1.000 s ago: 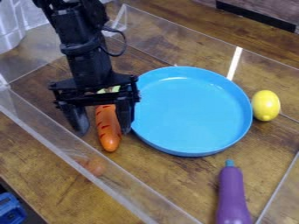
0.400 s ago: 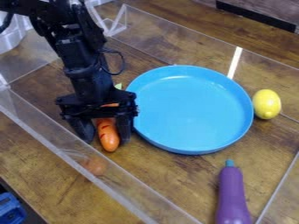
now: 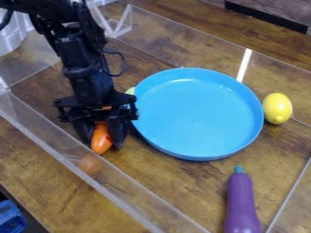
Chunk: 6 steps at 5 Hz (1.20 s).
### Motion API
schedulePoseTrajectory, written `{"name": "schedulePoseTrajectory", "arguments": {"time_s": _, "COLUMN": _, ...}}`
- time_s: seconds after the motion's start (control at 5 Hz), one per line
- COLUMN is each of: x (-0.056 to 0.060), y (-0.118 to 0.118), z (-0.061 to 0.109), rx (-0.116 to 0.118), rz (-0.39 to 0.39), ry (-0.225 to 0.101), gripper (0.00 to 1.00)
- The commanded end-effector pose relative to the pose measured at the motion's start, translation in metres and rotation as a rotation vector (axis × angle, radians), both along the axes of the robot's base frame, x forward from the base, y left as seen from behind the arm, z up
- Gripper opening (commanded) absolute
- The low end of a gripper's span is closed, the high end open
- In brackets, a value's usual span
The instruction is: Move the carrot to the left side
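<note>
The small orange carrot lies on the wooden table just left of the blue plate. My gripper points down over it, one black finger on each side. The jaws stand partly open, close to the carrot's sides, and I see no firm contact. The gripper's body hides the carrot's upper part and part of its green top. An orange reflection of the carrot shows in the clear wall below it.
A clear plastic wall runs along the near left side, close to the gripper. A yellow lemon sits right of the plate. A purple eggplant lies at the front right.
The gripper has sunk and shifted a little left over the carrot. Its jaws have narrowed around it.
</note>
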<state>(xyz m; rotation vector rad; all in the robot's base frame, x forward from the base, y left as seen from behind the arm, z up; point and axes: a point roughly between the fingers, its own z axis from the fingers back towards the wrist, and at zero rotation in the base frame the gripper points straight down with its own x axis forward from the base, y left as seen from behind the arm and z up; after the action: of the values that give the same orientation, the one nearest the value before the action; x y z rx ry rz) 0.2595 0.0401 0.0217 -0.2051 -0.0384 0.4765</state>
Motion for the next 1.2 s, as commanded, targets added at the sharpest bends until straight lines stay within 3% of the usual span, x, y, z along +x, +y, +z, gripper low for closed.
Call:
{"name": "schedulePoseTrajectory", "arguments": {"time_s": 0.0, "x": 0.006, "y": 0.008, "z": 0.018, "rx": 0.027, "rz": 0.020, "ry": -0.042, "gripper": 0.00}}
{"name": "schedulePoseTrajectory", "arguments": {"time_s": 0.2, "x": 0.004, "y": 0.009, "z": 0.025, "rx": 0.037, "rz": 0.028, "ry": -0.041, "gripper": 0.00}}
{"name": "schedulePoseTrajectory", "arguments": {"time_s": 0.6, "x": 0.025, "y": 0.002, "z": 0.045, "rx": 0.054, "rz": -0.016, "ry": -0.056, "gripper": 0.00}}
{"name": "schedulePoseTrajectory", "arguments": {"time_s": 0.8, "x": 0.017, "y": -0.010, "z": 0.042, "rx": 0.050, "rz": -0.018, "ry": -0.056, "gripper": 1.00}}
{"name": "schedulePoseTrajectory", "arguments": {"time_s": 1.0, "x": 0.010, "y": -0.019, "z": 0.040, "rx": 0.051, "rz": -0.012, "ry": -0.070, "gripper": 0.00}}
